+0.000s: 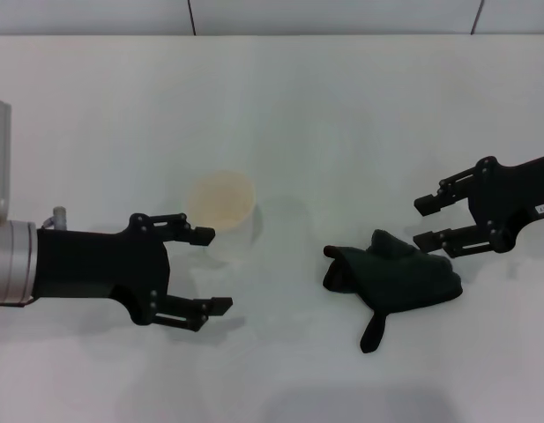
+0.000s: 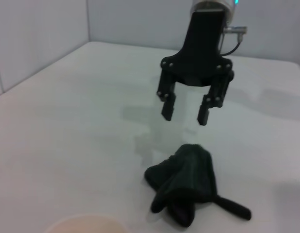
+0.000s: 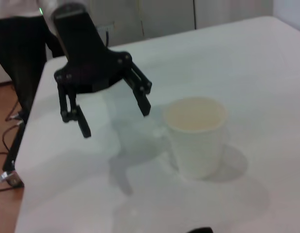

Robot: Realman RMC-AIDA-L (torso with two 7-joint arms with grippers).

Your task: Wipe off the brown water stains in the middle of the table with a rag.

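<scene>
Rag (image 1: 395, 278) lies bunched on the table (image 1: 342, 106), right of centre, one tail pointing toward you. Right gripper (image 1: 432, 222) sits just beside the rag's far-right edge, jaws spread, holding nothing. Left gripper (image 1: 210, 270) is spread too, next to the paper cup (image 1: 220, 200), also empty. I can't make out any brown stain, so this fits either before wiping or after the rag was set down. If you grab, centre the right jaws over the thickest fold, not the tail. Keep the left arm off the cup.
</scene>
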